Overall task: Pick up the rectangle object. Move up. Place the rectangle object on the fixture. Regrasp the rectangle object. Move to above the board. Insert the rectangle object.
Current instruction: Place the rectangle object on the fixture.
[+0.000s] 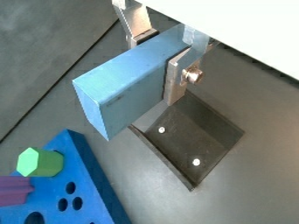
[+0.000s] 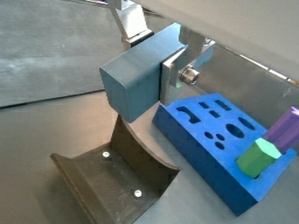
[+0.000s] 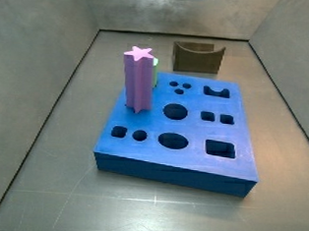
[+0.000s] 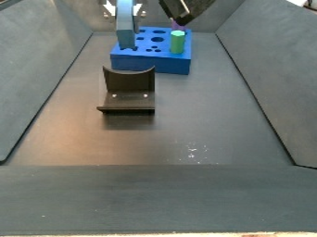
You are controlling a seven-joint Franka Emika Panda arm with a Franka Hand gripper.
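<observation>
Here the two-finger gripper (image 1: pixel 163 54) hangs in the air above the fixture, and its flat silver fingers (image 1: pixel 177 77) are pressed against the sides of the long light-blue rectangle object (image 1: pixel 126 87), which it holds clear of the floor. In both wrist views the bar (image 2: pixel 140 77) points its square end towards the camera, with one silver plate (image 2: pixel 170 73) flat on its side.

Below the bar stands the small dark olive-brown fixture (image 1: pixel 194 133), an open holder with raised sides (two small pale screws show on its base plate). It is empty, and the bar does not touch it. In a side view the fixture (image 4: pixel 128 89) stands on the dark floor just in front of the board, and the bar (image 4: pixel 125 23) hangs above it near the top edge.

The large flat blue board (image 3: pixel 180 129) with many shaped holes lies near the fixture (image 3: pixel 196 57), a little apart from it. A tall purple star-topped prism (image 3: pixel 138 79) stands upright in the board, and a short green piece (image 2: pixel 260 157) stands in another hole beside the prism (image 2: pixel 284 128). Grey walls close the floor on the sides.
</observation>
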